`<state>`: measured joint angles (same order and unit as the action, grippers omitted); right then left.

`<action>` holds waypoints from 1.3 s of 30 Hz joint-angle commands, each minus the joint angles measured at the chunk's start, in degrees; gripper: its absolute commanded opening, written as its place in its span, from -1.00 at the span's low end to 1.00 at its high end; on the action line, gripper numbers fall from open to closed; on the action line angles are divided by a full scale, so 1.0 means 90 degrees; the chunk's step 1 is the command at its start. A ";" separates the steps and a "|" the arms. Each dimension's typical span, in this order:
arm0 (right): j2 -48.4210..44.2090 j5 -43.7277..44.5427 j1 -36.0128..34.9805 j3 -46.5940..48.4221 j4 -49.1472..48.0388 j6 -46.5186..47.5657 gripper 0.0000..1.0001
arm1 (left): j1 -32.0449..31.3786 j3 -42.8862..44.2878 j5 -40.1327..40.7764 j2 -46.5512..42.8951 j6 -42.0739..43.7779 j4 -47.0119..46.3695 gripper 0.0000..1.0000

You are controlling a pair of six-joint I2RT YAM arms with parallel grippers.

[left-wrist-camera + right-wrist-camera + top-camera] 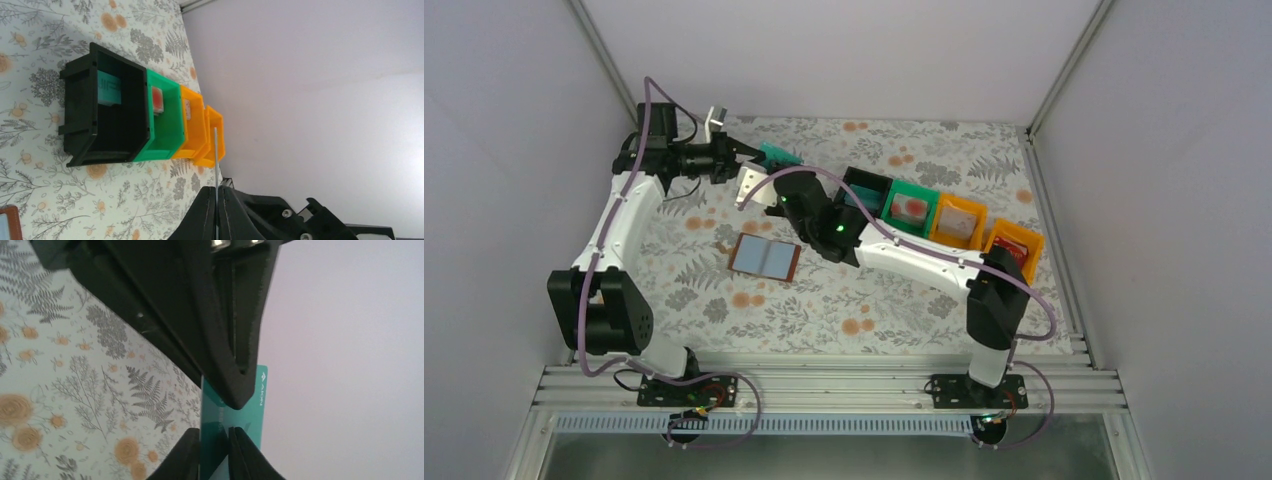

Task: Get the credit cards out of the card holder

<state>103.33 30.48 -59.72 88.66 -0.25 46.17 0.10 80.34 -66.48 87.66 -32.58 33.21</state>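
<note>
Since the left gripper [216,194] is clamped shut on the teal card [249,412] and holds it in the air, we judge this a hand-over; the right gripper [214,434] has its jaws narrow with one end of the card between them (whether they actually bite we cannot tell); we would confirm that pinch before the left lets go, and avoid any pull that twists the thin plastic; the card holder [766,257] lies open on the table [904,300], well apart from both grippers.
</note>
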 commanded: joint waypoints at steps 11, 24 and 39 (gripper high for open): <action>-0.0207 -0.0196 0.0320 0.0384 0.0710 -0.0567 -0.92 | -0.0013 -0.0225 -0.0296 -0.0043 0.0149 0.0013 -0.44; -0.1328 -0.2602 0.2131 -0.1254 0.2225 -0.0885 -0.92 | 0.0885 0.0380 0.0796 0.0797 0.3497 0.1224 1.00; 0.0230 -0.2525 0.3060 -0.0872 0.2062 0.0050 -0.92 | 0.0888 -0.0761 0.2863 0.0187 0.4452 0.0136 1.00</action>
<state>102.76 7.27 -33.23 77.58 18.94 43.97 7.99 73.65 -42.54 89.80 5.10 36.91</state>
